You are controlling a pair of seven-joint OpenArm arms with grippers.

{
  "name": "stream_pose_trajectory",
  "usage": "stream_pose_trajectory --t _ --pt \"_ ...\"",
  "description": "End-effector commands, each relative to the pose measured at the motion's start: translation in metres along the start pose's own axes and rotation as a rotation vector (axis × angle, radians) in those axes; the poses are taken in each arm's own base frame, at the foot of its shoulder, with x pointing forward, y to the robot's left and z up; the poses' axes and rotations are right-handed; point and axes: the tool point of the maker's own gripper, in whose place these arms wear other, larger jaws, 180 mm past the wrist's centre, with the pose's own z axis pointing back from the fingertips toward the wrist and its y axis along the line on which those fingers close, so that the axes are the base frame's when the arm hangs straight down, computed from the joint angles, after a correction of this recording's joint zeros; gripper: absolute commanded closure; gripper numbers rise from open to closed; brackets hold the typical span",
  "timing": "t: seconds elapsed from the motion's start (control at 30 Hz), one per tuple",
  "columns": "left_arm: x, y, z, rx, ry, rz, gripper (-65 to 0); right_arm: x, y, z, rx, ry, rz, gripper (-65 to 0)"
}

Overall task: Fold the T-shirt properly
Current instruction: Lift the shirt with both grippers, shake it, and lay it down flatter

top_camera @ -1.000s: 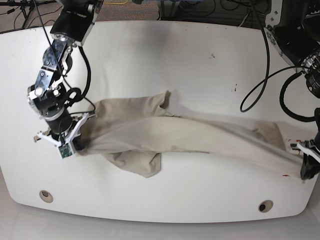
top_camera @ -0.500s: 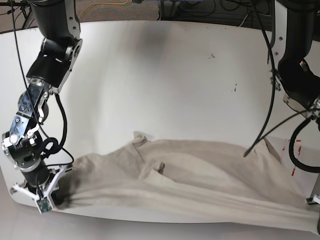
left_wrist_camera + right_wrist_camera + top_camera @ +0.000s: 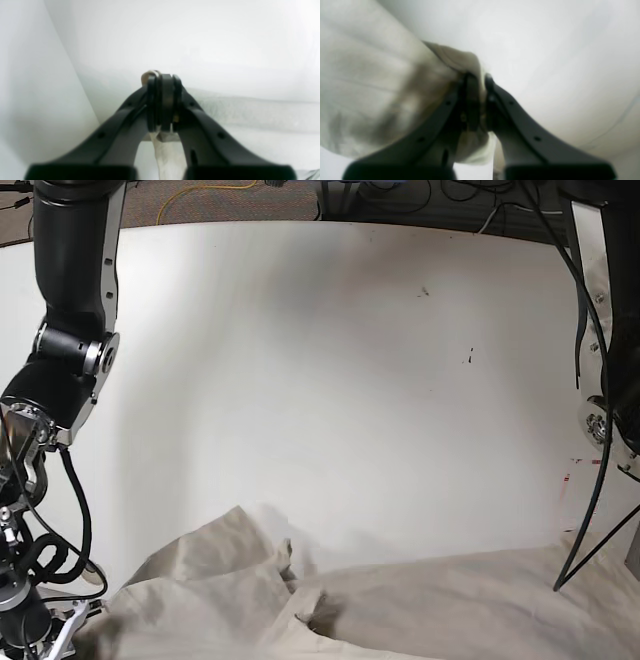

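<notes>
Gripping the T-shirt (image 3: 400, 610), both end effectors pinch beige cloth over the table (image 3: 330, 360).

A white bench (image 3: 330, 360) with a rounded far edge stands below the cloth. Its top is smooth and bare over most of its width, marked only by a few small dark specks (image 3: 470, 358) toward the far right and a faint red mark (image 3: 572, 470) near the right edge. The beige T-shirt (image 3: 330, 605) is held up over the bench along its near edge, wrinkled and spread across nearly the whole width, with one flap raised toward the left.
</notes>
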Motion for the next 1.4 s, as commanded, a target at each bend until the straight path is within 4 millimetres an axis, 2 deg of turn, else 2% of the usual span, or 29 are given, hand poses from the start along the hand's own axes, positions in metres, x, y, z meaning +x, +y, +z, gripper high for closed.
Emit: stream_pose_trajectory --t 0.0,0.07,0.2,0.27,0.37,0.4,0.43,0.5,0.57,0.73,0.83,1.1,1.37 --pt "0.011 -0.002 0.008 0.007 -0.018 -0.016 0.0 0.005 -0.014 0.009 -0.041 -0.001 0.019 -0.2" --pt "-0.003 -0.008 0.008 -0.001 0.017 -0.014 0.0 -0.002 -0.009 0.01 -0.039 0.015 0.028 -0.2" --pt "-0.04 -0.02 0.012 -0.009 0.091 -0.036 0.0 -0.028 0.02 0.015 0.004 0.061 0.051 -0.2" --pt "-0.063 -0.022 0.019 0.0 0.132 -0.048 0.0 -0.044 0.033 0.021 0.02 0.084 0.051 -0.2" --pt "-0.103 -0.029 0.028 -0.004 0.209 -0.06 0.0 -0.077 0.054 0.033 0.05 0.138 0.033 -0.2" --pt "-0.121 -0.032 0.032 -0.008 0.246 -0.062 0.0 -0.092 0.067 0.038 0.069 0.162 0.015 -0.2" --pt "-0.129 -0.033 0.035 -0.007 0.263 -0.062 0.0 -0.099 0.072 0.04 0.079 0.173 0.008 -0.2" --pt "-0.168 -0.03 0.049 0.002 0.349 -0.047 0.0 -0.126 0.095 0.052 0.117 0.227 -0.021 -0.2" --pt "-0.199 -0.028 0.063 0.0 0.414 -0.027 0.0 -0.152 0.111 0.064 0.144 0.282 -0.043 -0.2" --pt "-0.26 -0.035 0.099 -0.055 0.54 0.047 0.0 -0.201 0.154 0.092 0.214 0.372 -0.126 -0.2" --pt "-0.296 -0.038 0.128 -0.085 0.631 0.089 0.0 -0.227 0.183 0.114 0.266 0.419 -0.169 -0.2" --pt "-0.366 -0.037 0.202 -0.072 0.872 0.121 0.0 -0.271 0.236 0.162 0.371 0.552 -0.232 -0.2" --pt "-0.398 -0.039 0.249 -0.075 0.97 0.118 0.0 -0.285 0.267 0.191 0.427 0.593 -0.28 -0.2"
